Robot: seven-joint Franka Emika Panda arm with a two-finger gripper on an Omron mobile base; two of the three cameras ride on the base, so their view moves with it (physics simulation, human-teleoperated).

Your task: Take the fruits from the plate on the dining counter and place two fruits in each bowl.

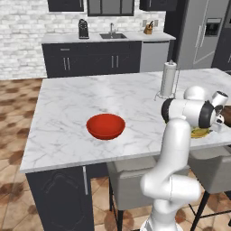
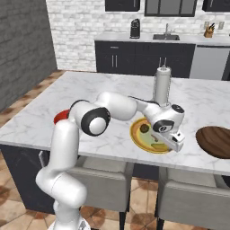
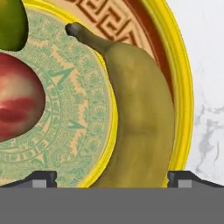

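Note:
The plate (image 3: 186, 87) has a yellow rim and a patterned pale green centre. On it lie a yellow-green banana (image 3: 140, 122), a reddish round fruit (image 3: 17, 105) and a green fruit (image 3: 11, 22). My gripper (image 3: 111, 179) hovers close above the plate, open. Its fingertips (image 3: 41, 178) stand wide on either side of the banana's lower end and hold nothing. In the right base view the gripper (image 2: 173, 143) hangs over the plate (image 2: 137, 134) near the counter's front edge. The brown wooden bowl (image 2: 215, 141) sits to the plate's right. The red bowl (image 1: 106, 126) sits to its left.
A paper towel holder (image 2: 162, 85) stands on the marble dining counter (image 1: 81, 99) just behind the plate. Grey stools (image 2: 103, 179) are tucked under the counter's front edge. Dark cabinets with a sink (image 1: 113, 35) line the back wall.

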